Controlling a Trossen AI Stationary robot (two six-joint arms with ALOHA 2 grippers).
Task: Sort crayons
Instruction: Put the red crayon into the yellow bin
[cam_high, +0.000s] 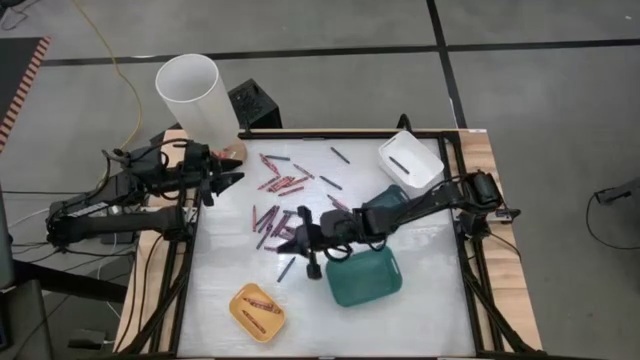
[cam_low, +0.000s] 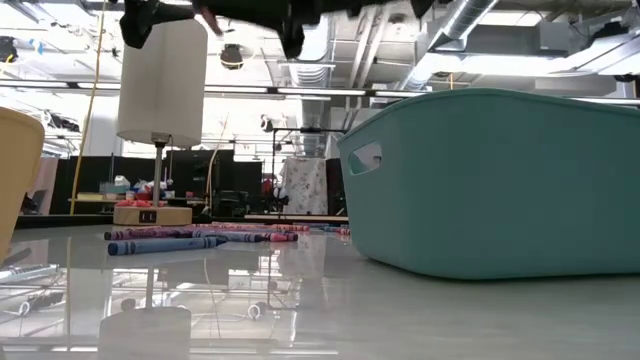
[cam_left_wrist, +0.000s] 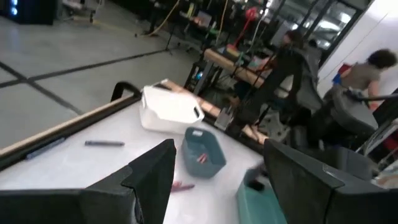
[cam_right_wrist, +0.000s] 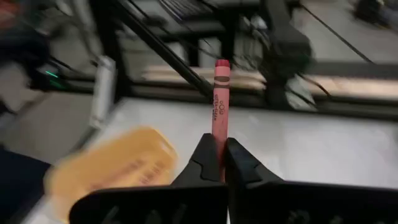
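Observation:
Red, pink, purple and dark crayons (cam_high: 278, 200) lie scattered flat on the white table top, and they also show in the low view (cam_low: 200, 238). My right gripper (cam_high: 296, 238) reaches in from the right and hovers over the middle of the table, shut on one red crayon (cam_right_wrist: 221, 106). The yellow tray (cam_high: 257, 311) near the front edge holds a few crayons. My left gripper (cam_high: 228, 180) hangs open above the table's far left, with nothing between its fingers (cam_left_wrist: 155, 180). My right gripper pinches the red crayon by one end (cam_right_wrist: 219, 144) between its two fingers. The fingers come nearly level from the table's right and lie along the crayon. The rest of the crayon sticks straight out past the fingertips, lifted clear of the table.
A large teal tray (cam_high: 363, 277) sits right under my right arm, with a smaller teal tray (cam_left_wrist: 204, 152) and a white tray (cam_high: 410, 160) at the far right. A tall white cylinder (cam_high: 195, 95) stands at the far left corner. A person (cam_left_wrist: 367, 68) is beyond the table.

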